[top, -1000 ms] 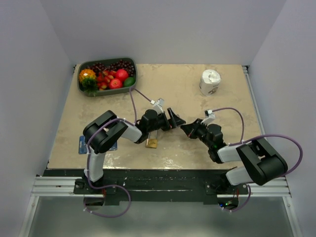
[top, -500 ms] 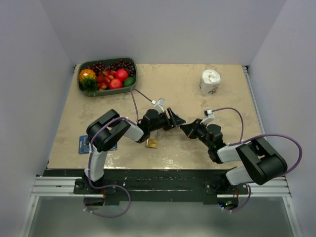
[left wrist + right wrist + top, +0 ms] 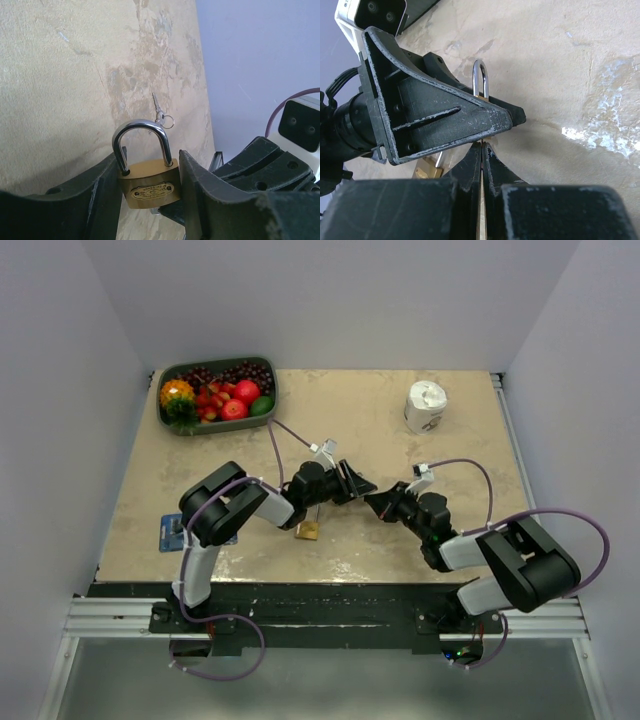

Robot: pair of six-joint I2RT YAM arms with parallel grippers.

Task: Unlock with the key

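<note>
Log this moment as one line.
left gripper: clamped on brass padlock, shackle closed | right gripper: shut, tips beside left gripper | key: lying on table beyond padlock

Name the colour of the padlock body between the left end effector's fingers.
Padlock body: brass yellow, shackle silvery. Best in the left wrist view.

blocked: mid-table, left claw (image 3: 360, 486) clamping padlock (image 3: 150, 187), right claw (image 3: 373, 502) just beside | free: tabletop (image 3: 340, 410) between fruit tray (image 3: 274, 390) and paper roll (image 3: 426, 406)

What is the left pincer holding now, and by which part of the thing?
The left pincer holds a brass padlock by the two narrow sides of its body; the steel shackle sticks out free beyond the fingers.
</note>
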